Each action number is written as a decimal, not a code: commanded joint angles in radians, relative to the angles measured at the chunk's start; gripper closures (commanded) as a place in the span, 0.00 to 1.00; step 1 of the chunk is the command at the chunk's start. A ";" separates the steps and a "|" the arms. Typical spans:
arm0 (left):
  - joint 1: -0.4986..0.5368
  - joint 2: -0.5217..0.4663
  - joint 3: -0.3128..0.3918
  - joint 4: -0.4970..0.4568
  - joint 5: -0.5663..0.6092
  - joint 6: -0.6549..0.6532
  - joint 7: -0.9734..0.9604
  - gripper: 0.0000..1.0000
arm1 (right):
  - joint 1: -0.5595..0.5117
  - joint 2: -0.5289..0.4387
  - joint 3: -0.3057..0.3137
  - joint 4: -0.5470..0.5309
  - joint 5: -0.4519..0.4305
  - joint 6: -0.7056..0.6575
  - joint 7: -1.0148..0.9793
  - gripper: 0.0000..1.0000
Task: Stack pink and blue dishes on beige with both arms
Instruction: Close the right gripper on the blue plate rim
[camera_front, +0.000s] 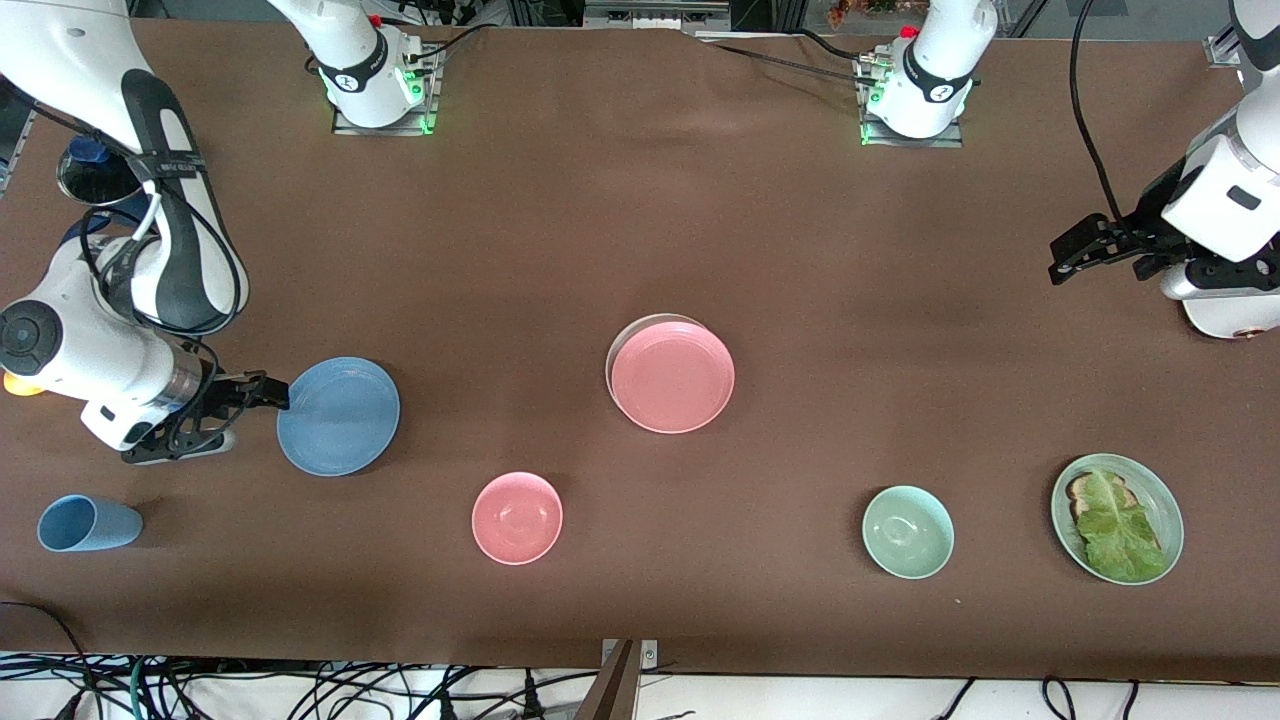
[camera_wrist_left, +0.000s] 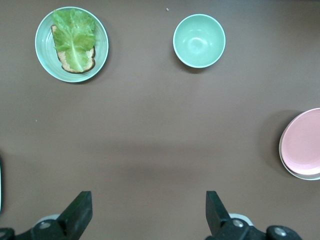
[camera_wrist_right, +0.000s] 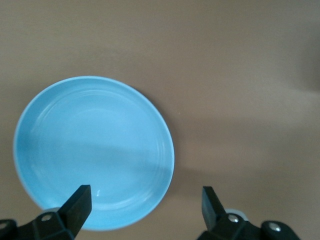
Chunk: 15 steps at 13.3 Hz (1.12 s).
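The pink dish lies on the beige plate at mid-table, so only a sliver of beige rim shows. In the left wrist view the pink dish sits on that beige rim. The blue dish lies flat toward the right arm's end. My right gripper is open at the blue dish's edge, one finger over the dish and the other over the bare table. My left gripper hangs open and empty over the table at the left arm's end.
A pink bowl, a green bowl and a green plate with toast and lettuce sit nearer the front camera. A light blue cup lies on its side near the right arm's end.
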 joint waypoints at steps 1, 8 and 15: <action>0.004 0.005 0.011 0.039 -0.004 -0.038 0.007 0.00 | -0.016 0.042 0.013 0.006 0.042 0.049 -0.046 0.10; 0.015 0.004 0.054 0.039 -0.006 -0.052 0.208 0.00 | -0.033 0.108 0.013 0.013 0.075 0.095 -0.137 0.43; 0.013 0.005 0.052 0.045 0.010 -0.070 0.206 0.00 | -0.050 0.131 0.011 0.003 0.081 0.095 -0.159 0.59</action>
